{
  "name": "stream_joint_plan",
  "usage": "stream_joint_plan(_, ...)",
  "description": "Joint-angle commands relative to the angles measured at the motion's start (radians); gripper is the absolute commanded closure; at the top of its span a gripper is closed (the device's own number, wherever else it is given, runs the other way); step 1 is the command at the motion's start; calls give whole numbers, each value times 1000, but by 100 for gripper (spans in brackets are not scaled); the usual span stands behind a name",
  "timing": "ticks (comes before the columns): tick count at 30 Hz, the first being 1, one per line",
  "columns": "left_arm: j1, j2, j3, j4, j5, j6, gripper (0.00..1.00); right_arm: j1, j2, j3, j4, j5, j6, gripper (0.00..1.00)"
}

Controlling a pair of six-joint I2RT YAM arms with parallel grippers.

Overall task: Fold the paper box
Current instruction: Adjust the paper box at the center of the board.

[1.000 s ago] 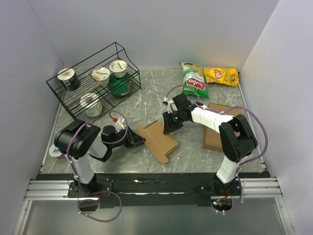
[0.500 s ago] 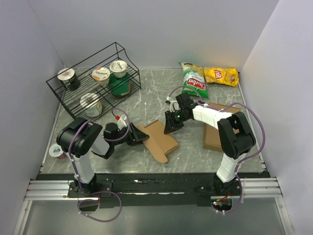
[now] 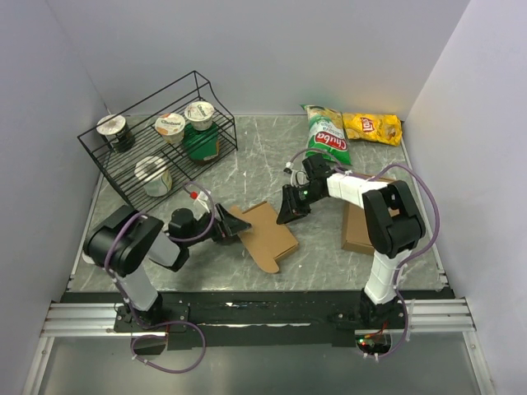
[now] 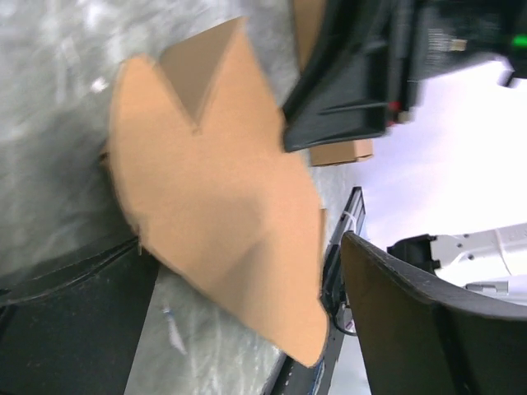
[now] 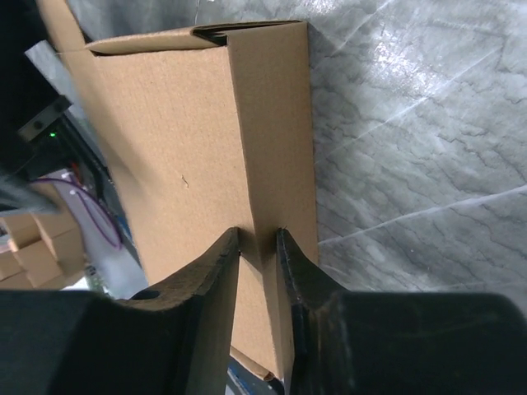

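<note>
— Paper box: where does it lie in the overhead view?
— Near the middle of the grey marbled table, towards the near edge, flat between the two grippers. One rounded tab points at the arm bases (brown kraft board, notched on its left flap).
— Reading from the left, what comes first?
— Black wire rack, far left corner, holding foil-lidded cups and a dark green tub. Next, the left gripper, low over the table at the box's left end, jaws spread wide. In its wrist view the notched flap lies between the two dark fingers, released and not pinched. Whether either finger touches the board cannot be told.
— And right of the box?
— Right gripper, at the box's far right edge. Its wrist view shows the fingers drawn close on either side of a narrow strip of board beside a crease, grasping the box there (a folded-over panel shows at the top of that view).
— Beyond that?
— Plain cardboard slab, apart from the box and partly beneath the right arm. At the far edge, a green chip bag and a yellow chip bag lie side by side.
</note>
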Motion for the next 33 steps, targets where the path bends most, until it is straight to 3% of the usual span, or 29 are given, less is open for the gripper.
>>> stream_joint_plan(1,19,-137,5,1,3,68,4,-27,73,-11,27,124,-31,76)
stream_joint_plan(7,79,-263,74,-121,78,156,2,-77,84,-14,39,90,-25,77)
stream_joint_plan(17,117,-224,263,-244,126,288,1,-110,133,26,16,104,-42,77)
stream_joint_plan(24,120,-95,327,-123,187,274,1,-142,147,41,13,108,-39,75)
stream_joint_plan(33,117,125,415,0,233,219,2,-151,70,50,-3,147,-39,61)
